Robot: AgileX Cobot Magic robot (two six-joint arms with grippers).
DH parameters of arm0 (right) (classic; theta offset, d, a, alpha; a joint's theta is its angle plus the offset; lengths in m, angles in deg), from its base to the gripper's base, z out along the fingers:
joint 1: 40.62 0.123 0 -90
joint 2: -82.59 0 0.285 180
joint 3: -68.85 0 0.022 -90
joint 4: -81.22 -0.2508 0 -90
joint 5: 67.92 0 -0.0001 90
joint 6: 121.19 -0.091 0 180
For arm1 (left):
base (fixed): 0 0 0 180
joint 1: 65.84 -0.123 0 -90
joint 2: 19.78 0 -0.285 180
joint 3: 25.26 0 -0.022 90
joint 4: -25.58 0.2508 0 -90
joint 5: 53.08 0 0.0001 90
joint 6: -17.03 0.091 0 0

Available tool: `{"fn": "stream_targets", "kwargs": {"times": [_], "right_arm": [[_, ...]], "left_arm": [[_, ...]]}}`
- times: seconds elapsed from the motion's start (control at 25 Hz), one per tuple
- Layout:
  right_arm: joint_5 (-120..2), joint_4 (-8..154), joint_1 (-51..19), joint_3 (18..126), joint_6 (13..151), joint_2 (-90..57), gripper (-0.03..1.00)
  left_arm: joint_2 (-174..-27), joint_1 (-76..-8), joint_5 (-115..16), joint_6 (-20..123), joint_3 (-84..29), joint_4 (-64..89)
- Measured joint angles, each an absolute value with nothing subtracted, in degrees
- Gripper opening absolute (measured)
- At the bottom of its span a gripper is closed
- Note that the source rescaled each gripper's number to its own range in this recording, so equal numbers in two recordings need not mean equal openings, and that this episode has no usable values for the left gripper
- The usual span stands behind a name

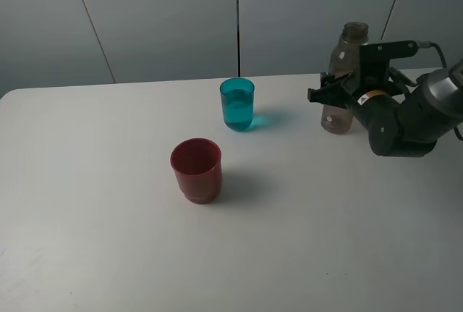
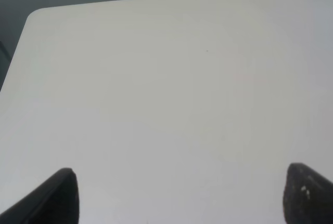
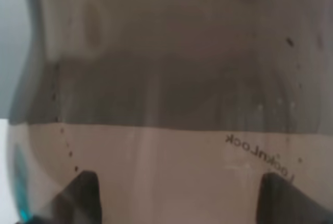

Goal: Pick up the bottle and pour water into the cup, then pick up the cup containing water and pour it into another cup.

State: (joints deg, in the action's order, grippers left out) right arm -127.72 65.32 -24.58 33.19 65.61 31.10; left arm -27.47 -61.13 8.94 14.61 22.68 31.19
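Observation:
The smoky grey-brown bottle stands upright on the table at the right. My right gripper has a finger on each side of its lower body and is shut on it. In the right wrist view the bottle fills the picture, with the gripper fingertips dark at both sides. The teal cup stands left of the bottle and holds water. The dark red cup stands nearer the front, left of the teal cup, and looks empty. My left gripper is open over bare table.
The white table ends at a grey panelled wall at the back. Its back left corner shows in the left wrist view. The left arm is out of the exterior view.

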Motion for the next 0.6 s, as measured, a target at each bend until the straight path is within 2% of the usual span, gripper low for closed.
{"fn": "stream_targets", "kwargs": {"times": [0.08,0.12,0.24,0.6], "right_arm": [[-127.7,65.3,-24.6,33.2,65.6,31.1,0.8],[-127.6,65.3,-24.6,33.2,65.6,31.1,0.92],[-127.3,65.2,-24.6,33.1,65.6,30.2,0.99],[-125.9,65.0,-24.6,32.5,65.8,17.4,0.99]], "left_arm": [[-27.5,-61.1,8.9,14.5,22.7,31.2],[-27.5,-61.1,8.9,14.5,22.7,31.2],[-27.5,-61.1,8.9,14.5,22.7,31.2],[-27.5,-61.1,8.9,14.5,22.7,31.2]]}}
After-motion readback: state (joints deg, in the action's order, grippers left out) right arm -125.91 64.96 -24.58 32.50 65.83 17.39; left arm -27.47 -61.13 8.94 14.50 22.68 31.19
